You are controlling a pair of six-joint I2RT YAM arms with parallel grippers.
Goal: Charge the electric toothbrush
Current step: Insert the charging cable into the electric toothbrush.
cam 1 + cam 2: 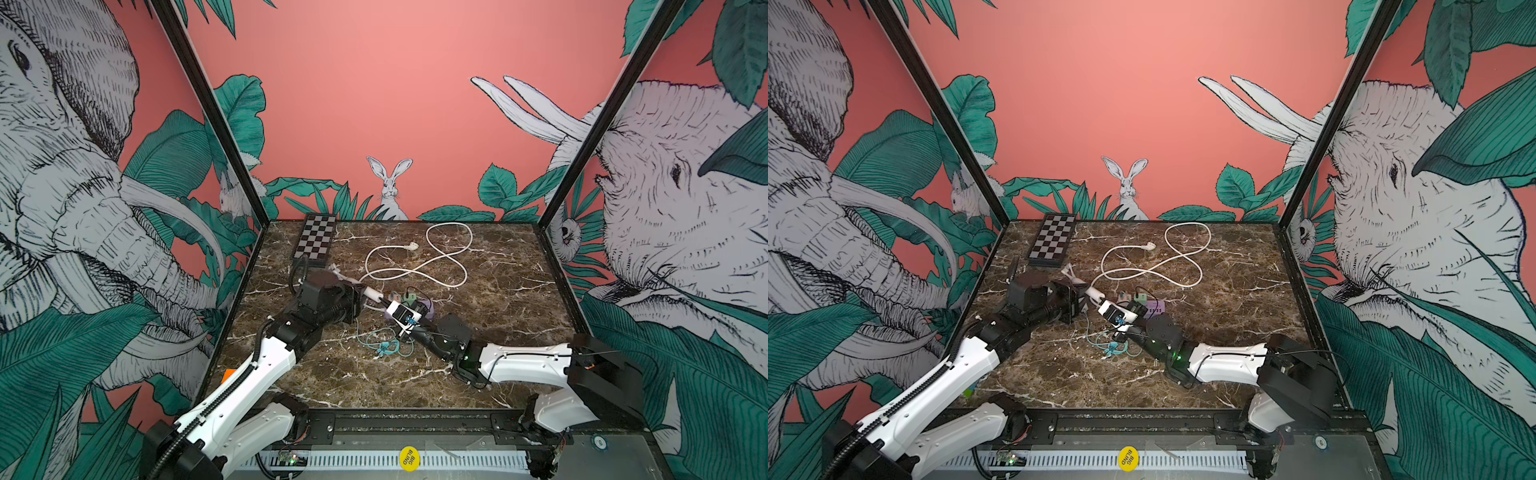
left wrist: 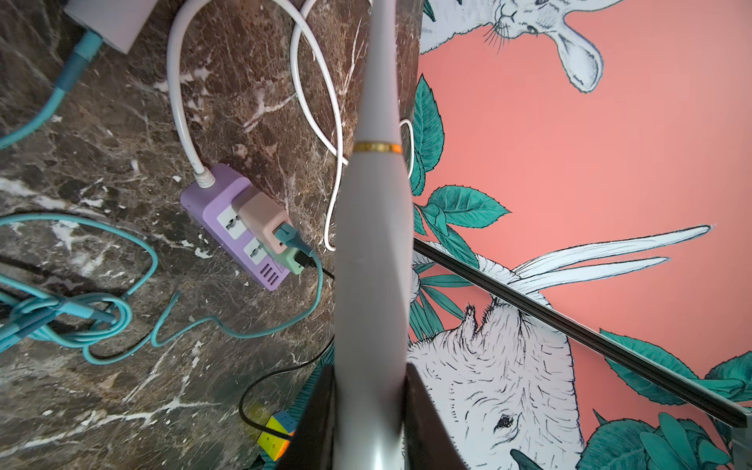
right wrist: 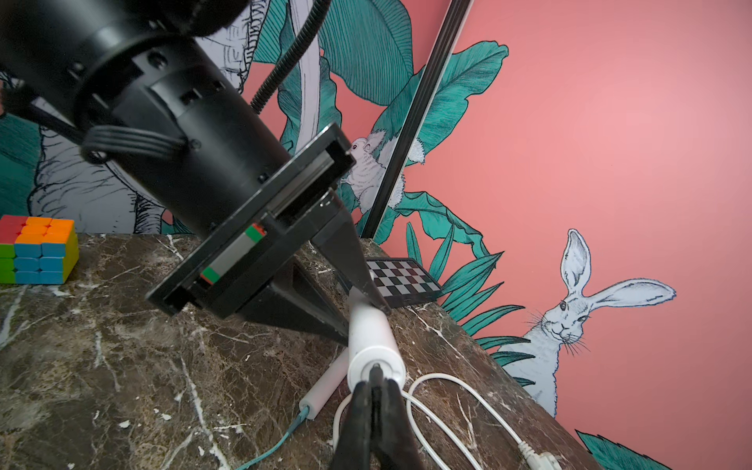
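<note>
A: State of the right gripper (image 3: pixel 375 384)?
B: Clamped shut. A small dark tip sticks out past its ends; I read that as the charging plug (image 3: pixel 376 367).
A: Where's it aimed?
B: Dead centre of the flat end face of the toothbrush (image 3: pixel 372 337). Touching or nearly. Can't tell if it's seated in a port.
A: Toothbrush position?
B: Off the table (image 1: pixel 498 316), roughly level, held across the handle by the left gripper (image 3: pixel 366 323), jaws closed on it. Base end faces the right gripper; brush end points away past the left jaws, toward the back left of the table.
A: Long axis?
B: In line with the right gripper's reach, plug and handle nearly coaxial in the right wrist view. That's the relation that matters. My guess is that the next move is a straight push along that axis; any sideways drift and the plug skids off the face.
A: Which arm is nearer the port?
B: Right, it's at it. Left only braces the handle.
A: Lead?
B: A black lead (image 2: pixel 285 368) comes off a green adapter (image 2: pixel 291 264) on the purple power strip (image 2: pixel 207 199), on the table near both grippers. Likely the plug's cable, but the join is hidden.
A: Anything confusing?
B: A white tube (image 3: pixel 325 386) with a teal cable (image 3: pixel 300 418) lies on the table just below the held handle. Not the target.
</note>
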